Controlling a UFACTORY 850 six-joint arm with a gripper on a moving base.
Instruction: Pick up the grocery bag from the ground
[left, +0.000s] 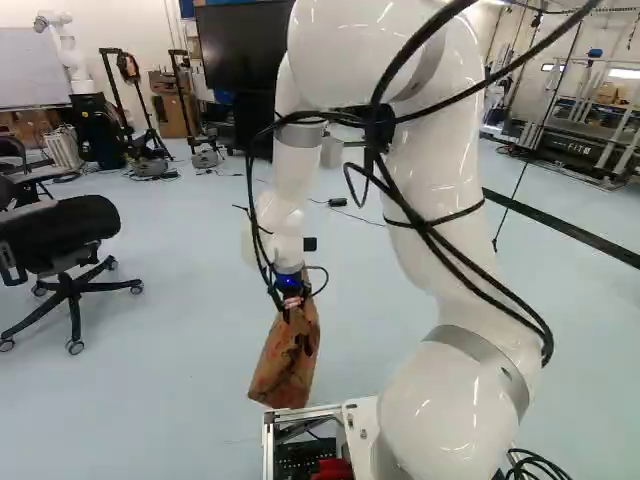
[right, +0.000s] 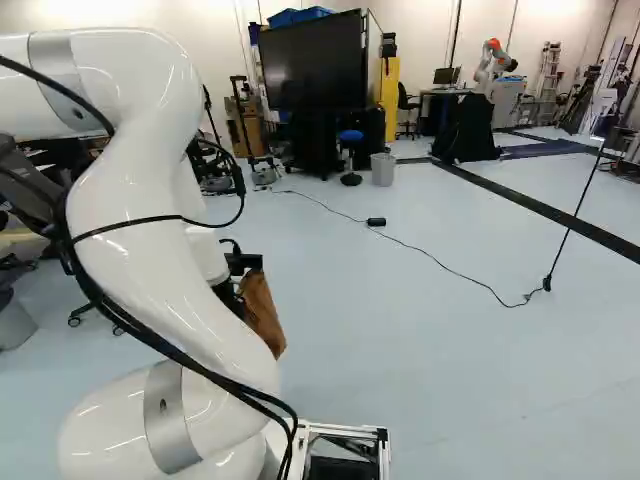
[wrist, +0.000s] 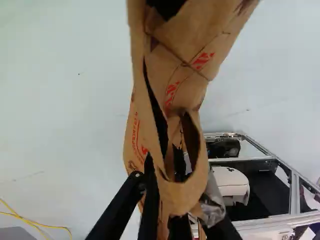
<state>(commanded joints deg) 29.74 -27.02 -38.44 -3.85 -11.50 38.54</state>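
Brown paper grocery bag (left: 284, 373): likely light, limp, tearable.
Black two-finger gripper (wrist: 164, 214): pinching the bag's crumpled top (wrist: 186, 196).
Crumpled top: probably the safest hold.

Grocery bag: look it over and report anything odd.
The bag is crumpled in the claw: its sides creased and caved in rather than square, and it slants in the left base view. Whether it is torn, I cannot tell.

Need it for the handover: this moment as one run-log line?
black two-finger gripper: shut on brown paper grocery bag with red print | bag: hanging, off pale blue floor | pickup: looks achieved
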